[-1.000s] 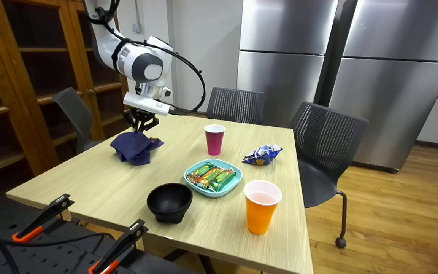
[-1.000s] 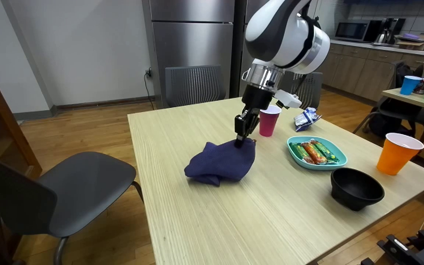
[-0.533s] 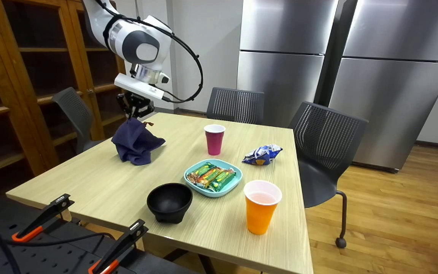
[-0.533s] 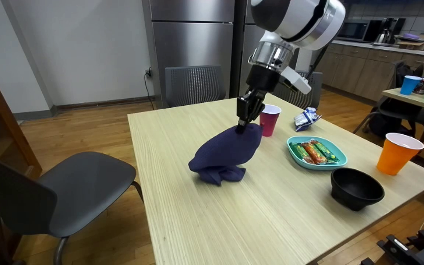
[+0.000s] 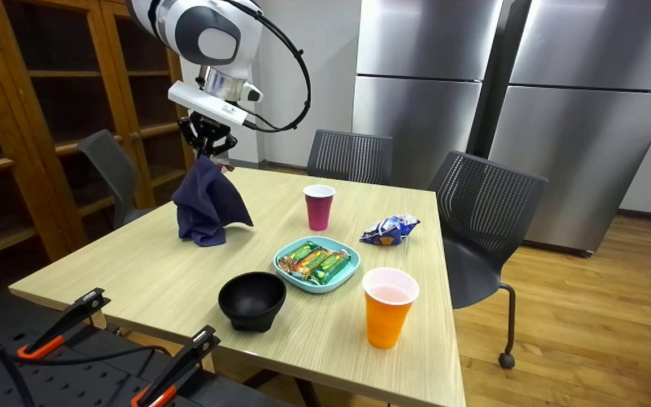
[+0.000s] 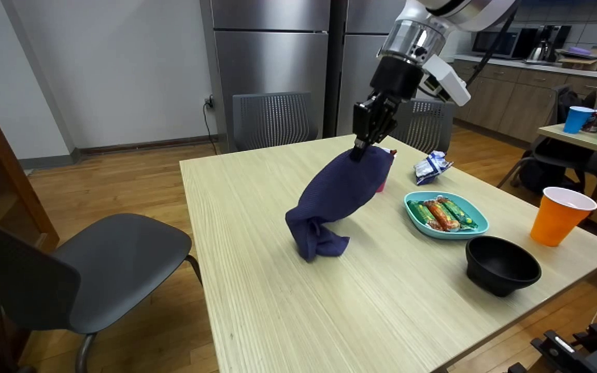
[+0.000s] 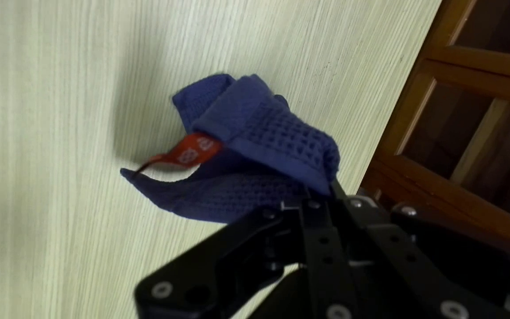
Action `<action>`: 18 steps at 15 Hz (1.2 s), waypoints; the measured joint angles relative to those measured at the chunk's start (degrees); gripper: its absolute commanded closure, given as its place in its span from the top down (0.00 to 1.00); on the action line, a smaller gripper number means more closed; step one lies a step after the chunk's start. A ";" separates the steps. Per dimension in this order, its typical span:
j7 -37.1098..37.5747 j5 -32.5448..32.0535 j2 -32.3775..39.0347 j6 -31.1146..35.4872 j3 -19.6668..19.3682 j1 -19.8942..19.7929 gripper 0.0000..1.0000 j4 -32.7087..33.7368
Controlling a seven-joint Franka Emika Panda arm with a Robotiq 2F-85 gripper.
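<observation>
A dark blue waffle-weave cloth [image 5: 207,206] hangs from my gripper [image 5: 203,154], pinched near one edge. The fingers are closed together on it, above the table. In an exterior view the cloth [image 6: 337,194] slants down from the gripper [image 6: 358,152], and its lower folds still rest on the tabletop. Seen from the wrist, the gripper [image 7: 325,189] has the cloth [image 7: 259,128] draped over its fingertips, which hides them. A red tag [image 7: 195,149] sticks out from the cloth's side.
On the table [image 5: 133,277] are a magenta cup [image 5: 319,213], partly behind the cloth in an exterior view, a blue snack bag [image 5: 391,230], a teal plate [image 5: 315,289] with three wrapped snacks, a black bowl [image 5: 253,321] and an orange cup [image 5: 385,325]. Chairs [image 6: 127,264] stand around it.
My gripper has risen with the cloth still in it and tilted somewhat. The cloth has stretched upward from a low heap, with its lower end staying on the table. The other objects have not moved.
</observation>
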 measured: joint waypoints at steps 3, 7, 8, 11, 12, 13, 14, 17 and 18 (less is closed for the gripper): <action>-0.20 0.98 -3.04 0.00 -2.34 0.11 0.01 -1.82; -0.64 1.66 -6.80 0.07 -5.15 0.67 0.01 -4.32; -0.65 1.67 -7.57 0.13 -5.91 1.06 0.01 -4.81; -1.11 1.55 -8.68 1.53 -8.09 2.57 0.01 -5.46; -1.69 1.46 -8.68 2.50 -8.68 3.03 0.01 -5.52; -2.28 1.41 -8.64 3.52 -9.13 3.38 0.01 -5.58; -2.70 1.41 -8.60 4.40 -9.51 3.71 0.01 -5.61; -3.00 1.41 -8.60 6.24 -10.20 4.25 0.01 -5.62; -3.00 1.41 -8.62 6.57 -10.35 4.40 0.01 -5.61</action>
